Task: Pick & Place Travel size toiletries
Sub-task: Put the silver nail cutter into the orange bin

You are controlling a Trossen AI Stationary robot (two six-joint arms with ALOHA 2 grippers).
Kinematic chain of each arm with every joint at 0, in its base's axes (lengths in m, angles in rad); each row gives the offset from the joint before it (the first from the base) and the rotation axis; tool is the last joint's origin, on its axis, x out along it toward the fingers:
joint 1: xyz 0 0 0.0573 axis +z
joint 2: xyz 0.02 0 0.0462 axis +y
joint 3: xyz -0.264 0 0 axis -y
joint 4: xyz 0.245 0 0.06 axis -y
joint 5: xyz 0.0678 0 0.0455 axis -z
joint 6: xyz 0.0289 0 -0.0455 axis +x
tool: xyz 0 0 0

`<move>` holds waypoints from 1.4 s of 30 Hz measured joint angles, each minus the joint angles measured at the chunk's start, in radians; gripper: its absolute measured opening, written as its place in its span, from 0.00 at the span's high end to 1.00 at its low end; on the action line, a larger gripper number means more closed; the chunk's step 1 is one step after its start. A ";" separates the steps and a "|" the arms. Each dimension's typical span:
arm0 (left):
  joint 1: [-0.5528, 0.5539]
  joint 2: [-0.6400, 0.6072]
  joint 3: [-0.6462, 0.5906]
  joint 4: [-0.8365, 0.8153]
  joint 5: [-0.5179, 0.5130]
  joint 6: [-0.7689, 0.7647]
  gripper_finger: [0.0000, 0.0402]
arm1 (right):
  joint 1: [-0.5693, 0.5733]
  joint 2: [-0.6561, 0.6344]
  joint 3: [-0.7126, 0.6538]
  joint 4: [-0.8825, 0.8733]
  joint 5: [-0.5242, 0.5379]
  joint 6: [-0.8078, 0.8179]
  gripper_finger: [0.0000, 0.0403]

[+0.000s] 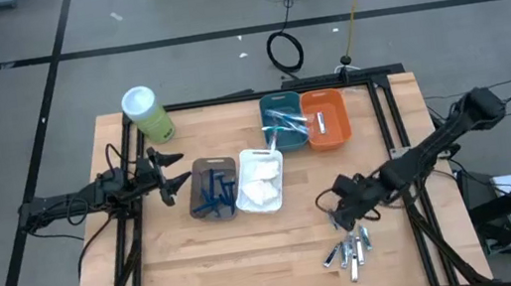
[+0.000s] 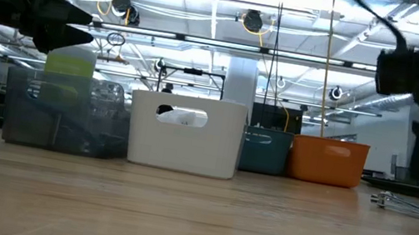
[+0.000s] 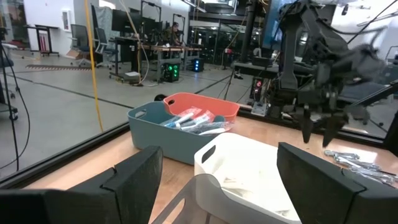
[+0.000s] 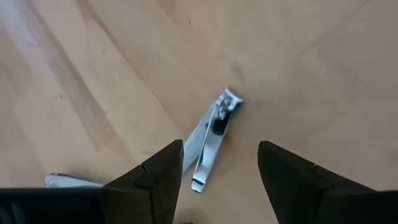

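The right gripper (image 1: 338, 214) is hovering with its fingers apart over a silvery nail clipper (image 4: 211, 137) lying on the wooden table (image 1: 251, 254), just beyond the loose pile of silvery clippers (image 1: 348, 248) near the table's right front. The left gripper (image 1: 175, 169) is waiting with its fingers spread wide, just left of the brown bin (image 1: 212, 189) that is holding dark blue razors (image 1: 214, 193).

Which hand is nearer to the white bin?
The left hand. It hovers just left of the brown bin, which stands against the white bin. The right hand is farther off, over the nail clippers.
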 joint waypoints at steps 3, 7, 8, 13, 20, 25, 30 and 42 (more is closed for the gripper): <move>0.000 0.000 0.000 0.000 0.000 0.000 0.24 | 0.011 0.080 0.000 0.047 -0.042 0.043 0.51; 0.000 0.000 0.000 -0.001 0.000 0.000 0.24 | 0.011 0.162 0.000 0.135 -0.069 0.045 0.51; 0.000 0.000 0.000 0.000 0.000 0.000 0.24 | 0.011 0.179 0.000 0.149 -0.070 0.045 0.51; 0.000 0.000 0.000 -0.001 0.000 0.000 0.24 | 0.010 0.245 0.006 0.145 -0.065 0.068 0.51; 0.000 0.000 0.000 -0.001 0.000 0.000 0.24 | 0.010 0.289 0.005 0.012 -0.056 0.096 0.53; 0.000 0.000 0.000 0.000 0.000 0.000 0.24 | 0.007 0.291 0.003 -0.054 -0.020 0.099 0.64; 0.000 0.000 0.000 -0.001 0.000 0.000 0.24 | -0.005 0.291 0.002 -0.059 -0.009 0.092 0.80; 0.000 0.000 0.000 0.000 0.000 0.000 0.24 | -0.009 0.290 0.001 -0.014 0.050 0.033 0.96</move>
